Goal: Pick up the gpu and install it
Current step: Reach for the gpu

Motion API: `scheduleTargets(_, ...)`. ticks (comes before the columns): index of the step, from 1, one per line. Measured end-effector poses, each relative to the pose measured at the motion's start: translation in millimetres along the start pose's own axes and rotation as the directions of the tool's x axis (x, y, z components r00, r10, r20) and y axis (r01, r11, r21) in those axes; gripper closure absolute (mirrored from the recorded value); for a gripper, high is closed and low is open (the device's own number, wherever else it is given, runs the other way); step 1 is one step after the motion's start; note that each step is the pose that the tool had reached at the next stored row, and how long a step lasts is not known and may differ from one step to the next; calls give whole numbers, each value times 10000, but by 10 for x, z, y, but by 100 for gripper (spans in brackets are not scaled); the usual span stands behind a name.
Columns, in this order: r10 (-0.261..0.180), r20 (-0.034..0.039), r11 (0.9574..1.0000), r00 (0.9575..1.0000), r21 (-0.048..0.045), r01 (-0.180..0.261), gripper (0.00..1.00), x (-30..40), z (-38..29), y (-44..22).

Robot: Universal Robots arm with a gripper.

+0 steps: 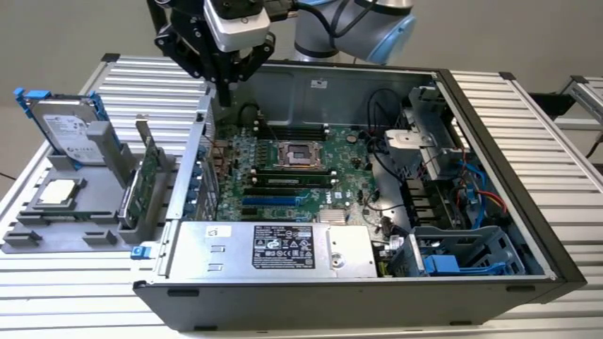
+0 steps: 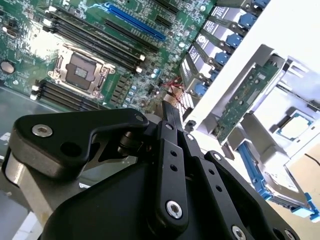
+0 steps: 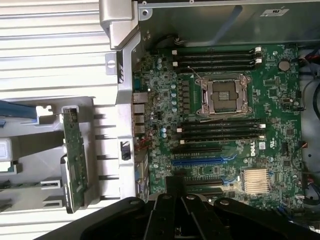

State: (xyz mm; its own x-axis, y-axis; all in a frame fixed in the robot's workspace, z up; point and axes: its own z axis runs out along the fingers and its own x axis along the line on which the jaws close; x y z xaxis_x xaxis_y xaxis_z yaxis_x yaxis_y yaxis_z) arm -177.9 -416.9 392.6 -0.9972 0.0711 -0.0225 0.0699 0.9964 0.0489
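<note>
1. Exterior view: the black two-fingered gripper (image 1: 224,95) hangs tip-down over the far corner of the open black-and-grey steel computer case (image 1: 490,106), on the exterior view's left. Its fingers are drawn together with nothing between them. The gpu (image 1: 141,185), a thin rectangular card with a green circuit board, stands on edge in a grey moulded holder (image 1: 28,240) just outside the case wall, well apart from the gripper. A silver hard drive with blue frame (image 1: 68,131) stands upright in the same holder, and a small square silver CPU chip (image 1: 58,192) lies flat there. The green motherboard (image 1: 282,176) lies inside the case.

2. Second wrist view: the gripper (image 2: 170,107) ends in a single closed black tip and holds nothing. It sits above the motherboard (image 2: 30,25), near the case's rear wall. The gpu (image 2: 245,100) stands in the holder beyond that wall, with the CPU chip (image 2: 296,125) farther off.

3. First wrist view: the gripper (image 3: 175,181) sits over the board just beside a long blue expansion slot (image 3: 202,161). The gpu (image 3: 75,155) stands edge-up in the holder outside the case.
</note>
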Motion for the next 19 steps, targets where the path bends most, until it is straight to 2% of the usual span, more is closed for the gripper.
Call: scheduleTargets(19, 1, 0, 10000, 10000, 0, -1, 100, 98, -5, -48)
